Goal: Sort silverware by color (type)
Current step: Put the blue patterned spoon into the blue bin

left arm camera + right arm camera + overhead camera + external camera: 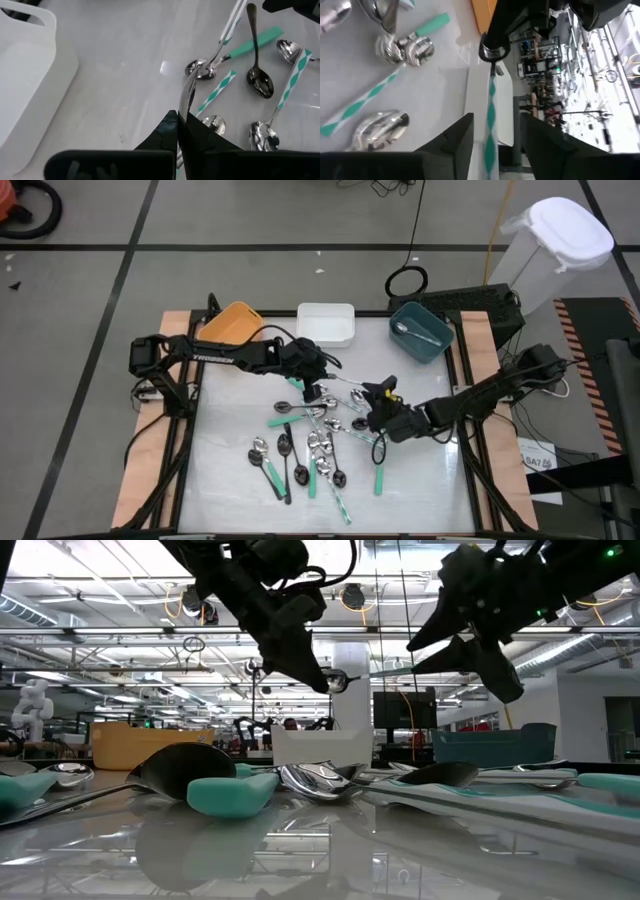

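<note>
My left gripper hangs over the table's middle, shut on a spoon with a mint-and-white striped handle. The spoon is lifted and lies about level in the low view, reaching toward the table's right. My right gripper is open, and its fingers stand on either side of that striped handle. It shows in the high view, just right of the left gripper. Below them several spoons with black, mint or silver handles lie scattered on the table. One more spoon rests in the teal bin. My left gripper pinches the striped spoon by its metal bowl end, which shows edge-on between the two shut fingers. The fingers slant down from the table's left. The spoon is lifted clear of the table, and its handle points away toward my right gripper.
Three bins stand in a row at the table's far edge: the orange bin, the white bin and the teal bin. The spoon pile fills the middle and near part. Bare table lies toward the left and right sides.
</note>
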Action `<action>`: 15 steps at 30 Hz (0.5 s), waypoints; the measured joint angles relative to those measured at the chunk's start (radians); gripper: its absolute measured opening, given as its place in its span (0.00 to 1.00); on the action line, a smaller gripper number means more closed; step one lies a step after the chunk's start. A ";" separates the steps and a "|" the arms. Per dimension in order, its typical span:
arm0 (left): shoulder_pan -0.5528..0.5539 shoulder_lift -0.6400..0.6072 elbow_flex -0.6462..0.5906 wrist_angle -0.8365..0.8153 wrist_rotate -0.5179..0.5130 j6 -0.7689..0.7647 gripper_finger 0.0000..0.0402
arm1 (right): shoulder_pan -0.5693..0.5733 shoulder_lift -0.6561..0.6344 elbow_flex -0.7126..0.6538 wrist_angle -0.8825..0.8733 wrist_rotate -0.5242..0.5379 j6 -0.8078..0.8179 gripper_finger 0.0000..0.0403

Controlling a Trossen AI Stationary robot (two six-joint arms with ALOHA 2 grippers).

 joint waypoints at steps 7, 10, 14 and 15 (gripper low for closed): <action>-0.006 0.000 0.000 -0.008 0.000 -0.007 0.01 | 0.000 0.009 0.006 -0.048 0.034 -0.026 0.31; -0.006 0.000 0.000 -0.008 0.000 -0.007 0.01 | 0.000 0.009 0.006 -0.073 0.033 0.004 0.30; -0.006 0.000 0.000 -0.008 0.000 -0.002 0.01 | 0.000 0.009 0.006 -0.089 0.034 0.027 0.31; -0.006 0.000 0.000 -0.008 0.000 0.000 0.01 | 0.000 0.009 0.006 -0.095 0.034 0.031 0.31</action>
